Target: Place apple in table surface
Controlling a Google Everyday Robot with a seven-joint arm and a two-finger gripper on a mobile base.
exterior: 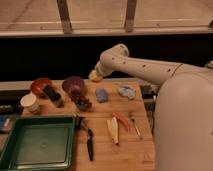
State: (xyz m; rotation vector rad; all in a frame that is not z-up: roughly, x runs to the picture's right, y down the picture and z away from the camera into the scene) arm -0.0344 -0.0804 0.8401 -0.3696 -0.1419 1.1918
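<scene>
My gripper (96, 75) is at the end of the white arm that reaches in from the right. It hangs above the back edge of the table surface (130, 107), just right of the purple bowl (73, 84). It is shut on the apple (93, 76), a small yellow-orange fruit that shows at its tip. The apple is held in the air, clear of the tan wooden planks.
On the table are a red bowl (40, 86), a dark can (53, 95), a white cup (31, 102), a dark grape cluster (83, 103), two blue-grey lumps (102, 95) (126, 91), a carrot (121, 121), a fork (135, 125), a knife (90, 145) and a green tray (37, 142).
</scene>
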